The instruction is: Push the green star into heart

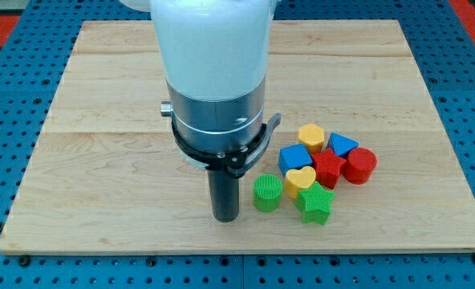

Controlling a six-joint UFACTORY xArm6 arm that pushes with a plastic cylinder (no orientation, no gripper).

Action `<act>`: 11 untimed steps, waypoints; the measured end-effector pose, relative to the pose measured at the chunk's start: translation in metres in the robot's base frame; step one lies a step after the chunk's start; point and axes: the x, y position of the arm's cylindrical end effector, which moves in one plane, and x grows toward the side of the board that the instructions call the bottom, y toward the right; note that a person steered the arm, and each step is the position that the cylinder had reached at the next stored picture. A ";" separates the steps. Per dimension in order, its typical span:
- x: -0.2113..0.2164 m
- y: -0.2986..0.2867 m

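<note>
The green star [316, 204] lies near the view's bottom, right of centre, touching the yellow heart [299, 181] just above it to the left. My tip [226, 217] rests on the board to the left of both. A green cylinder [267, 193] stands between my tip and the star and heart, a small gap from the tip.
Above and right of the heart sit a blue block [294, 156], a yellow block [310, 136], a blue triangle [342, 145], a red star [328, 169] and a red cylinder [360, 165], packed close. The wooden board [101, 160] lies on a blue pegboard.
</note>
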 end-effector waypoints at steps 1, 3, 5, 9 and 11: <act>0.000 0.023; 0.043 0.053; 0.042 0.103; 0.019 0.104; -0.005 0.104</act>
